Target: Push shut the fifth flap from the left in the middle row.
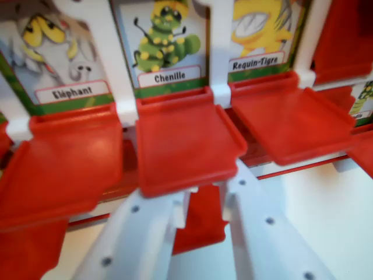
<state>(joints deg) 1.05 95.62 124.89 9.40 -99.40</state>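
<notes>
Flap (183,146) under the Chenille card (166,44) lies folded down at the frame's centre, between the lowered flaps of Eléphant (64,157) and Requin-Tigre (291,119), with the white gripper (201,204) just below it, its two fingers slightly parted and holding nothing.

chenille card (169,49) between elephant (64,55) and requin-tigre (259,35)
</notes>
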